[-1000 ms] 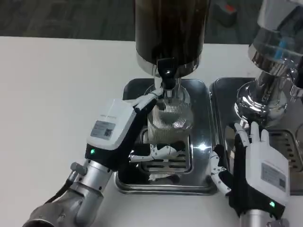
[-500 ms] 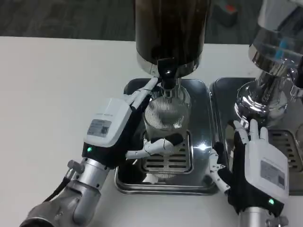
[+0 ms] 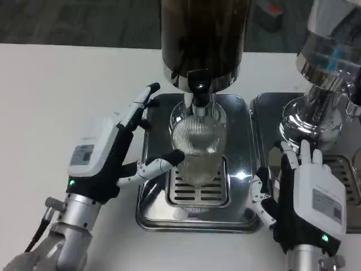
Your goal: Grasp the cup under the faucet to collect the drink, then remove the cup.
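Observation:
A ribbed clear glass cup (image 3: 197,144) stands upright on the grate of the steel drip tray (image 3: 151,210), right under the black faucet (image 3: 199,88) of the dark drink dispenser (image 3: 203,39). My left hand (image 3: 104,155) is to the cup's left, open with fingers spread. Its long fingers point up past the tray's left rim, and its thumb tip reaches to the cup's lower left side. My right hand (image 3: 307,197) stands flat and open by the tray's right edge, holding nothing.
A second chrome dispenser (image 3: 324,79) stands on its own tray (image 3: 265,110) at the right, close behind my right hand. White table (image 3: 62,96) spreads out on the left.
My left hand has let go of the cup and pulled back to the left, its fingers now spread. The cup stays under the faucet. My right hand has hardly moved.

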### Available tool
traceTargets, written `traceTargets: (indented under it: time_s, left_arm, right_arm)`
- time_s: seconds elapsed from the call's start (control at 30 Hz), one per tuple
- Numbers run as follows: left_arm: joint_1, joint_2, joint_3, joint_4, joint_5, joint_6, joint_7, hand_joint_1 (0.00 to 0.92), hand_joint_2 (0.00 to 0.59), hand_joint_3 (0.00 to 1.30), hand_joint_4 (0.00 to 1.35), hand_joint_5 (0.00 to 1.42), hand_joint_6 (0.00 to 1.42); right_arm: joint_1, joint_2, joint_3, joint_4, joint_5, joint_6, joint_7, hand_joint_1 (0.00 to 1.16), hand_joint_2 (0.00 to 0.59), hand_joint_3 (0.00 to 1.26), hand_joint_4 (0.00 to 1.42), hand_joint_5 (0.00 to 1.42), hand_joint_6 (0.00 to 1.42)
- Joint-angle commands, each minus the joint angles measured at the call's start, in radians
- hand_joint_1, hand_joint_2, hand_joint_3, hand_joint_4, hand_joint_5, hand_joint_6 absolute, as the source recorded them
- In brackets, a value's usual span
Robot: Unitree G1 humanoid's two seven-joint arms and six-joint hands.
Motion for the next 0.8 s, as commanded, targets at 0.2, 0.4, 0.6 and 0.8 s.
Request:
traceTargets:
  time_s: [0.2, 0.4, 0.6, 0.8]
  left_arm:
    - [0.099, 0.115, 0.045, -0.123, 0.009, 0.049, -0.081, 0.000, 0.100, 0.00, 0.00, 0.05, 0.00]
    - [0.147, 0.134, 0.070, -0.188, -0.014, 0.086, -0.137, 0.000, 0.109, 0.00, 0.00, 0.00, 0.00]
    - [0.171, 0.145, 0.135, -0.261, -0.099, 0.001, -0.210, 0.000, 0.121, 0.00, 0.00, 0.00, 0.00]
    - [0.167, 0.140, 0.195, -0.308, -0.334, -0.165, -0.439, 0.000, 0.126, 0.00, 0.00, 0.00, 0.00]
  right_arm:
    - [-0.004, -0.033, 0.035, -0.002, -0.129, 0.051, -0.006, 0.33, 0.516, 0.05, 0.00, 0.00, 0.00]
    - [0.013, -0.061, 0.040, 0.013, -0.137, 0.059, 0.015, 0.29, 0.507, 0.00, 0.00, 0.00, 0.00]
    - [0.023, -0.072, 0.041, 0.013, -0.126, 0.045, 0.001, 0.25, 0.515, 0.00, 0.00, 0.00, 0.00]
    - [0.016, -0.079, 0.032, 0.010, -0.114, 0.039, 0.014, 0.25, 0.514, 0.00, 0.00, 0.00, 0.00]
